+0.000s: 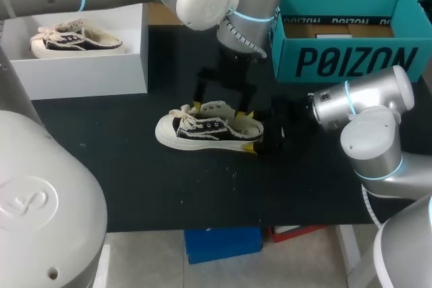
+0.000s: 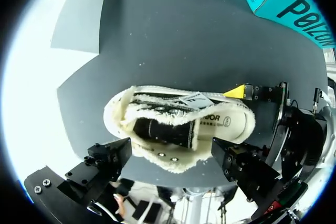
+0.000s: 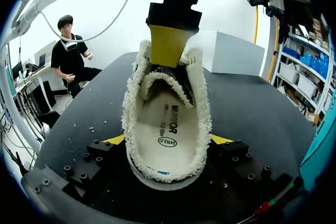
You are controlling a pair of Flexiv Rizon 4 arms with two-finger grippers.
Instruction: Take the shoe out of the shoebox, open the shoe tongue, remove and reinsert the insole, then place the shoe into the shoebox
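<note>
The black table (image 1: 101, 166) carries a teal shoebox (image 1: 351, 62) at its far right and a white box (image 1: 88, 65) at its far left with a second shoe (image 1: 74, 40) lying in it. My left arm comes in from the far left and hangs over the middle of the table; my right arm reaches in low from the right. The shoe (image 1: 206, 131) stands upright on its sole out on the table, well apart from the shoebox, toe towards the white box. My right gripper (image 3: 168, 145) has its jaws clamped on the heel, one yellow tip on each side. My left gripper (image 1: 223, 106) is above the shoe with jaws wide, one yellow finger (image 3: 165, 45) down against the tongue (image 3: 163, 80). The insole (image 3: 168, 124) lies flat inside the shoe
</note>
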